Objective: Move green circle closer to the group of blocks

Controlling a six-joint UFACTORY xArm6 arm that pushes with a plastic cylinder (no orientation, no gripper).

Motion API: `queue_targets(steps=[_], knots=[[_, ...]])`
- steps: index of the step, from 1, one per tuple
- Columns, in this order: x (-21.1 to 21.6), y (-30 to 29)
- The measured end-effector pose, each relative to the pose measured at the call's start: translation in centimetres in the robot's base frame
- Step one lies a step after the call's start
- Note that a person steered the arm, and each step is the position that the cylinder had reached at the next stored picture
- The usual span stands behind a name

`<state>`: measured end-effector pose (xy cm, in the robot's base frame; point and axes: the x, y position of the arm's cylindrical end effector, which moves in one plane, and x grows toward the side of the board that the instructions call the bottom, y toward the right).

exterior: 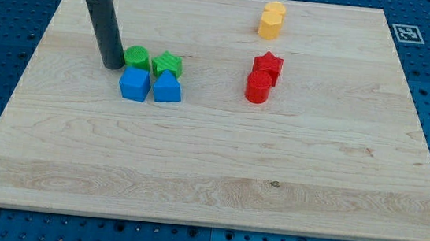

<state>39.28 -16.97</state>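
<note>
The green circle [136,57] sits on the wooden board at the view's left, touching the green star [167,64] on its right. A blue cube [134,84] and a blue block [166,89] sit just below them, forming one tight group. My tip [113,65] rests on the board just left of the green circle, touching or almost touching it.
A red star [269,64] and a red cylinder [258,86] sit together right of centre. Two yellow blocks [271,21] sit near the view's top. The wooden board [210,175] lies on a blue perforated table, with a marker tag [406,32] at top right.
</note>
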Motion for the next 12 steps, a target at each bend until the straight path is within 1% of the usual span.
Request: queue_targets(steps=[2, 4, 5, 8, 9, 10, 11, 12], knots=[[-5.8, -0.7], [-5.4, 0.0], [-3.8, 0.0], [-1.8, 0.6], [-2.2, 0.6], [-5.7, 0.6], [-6.8, 0.6], [-6.8, 1.4]])
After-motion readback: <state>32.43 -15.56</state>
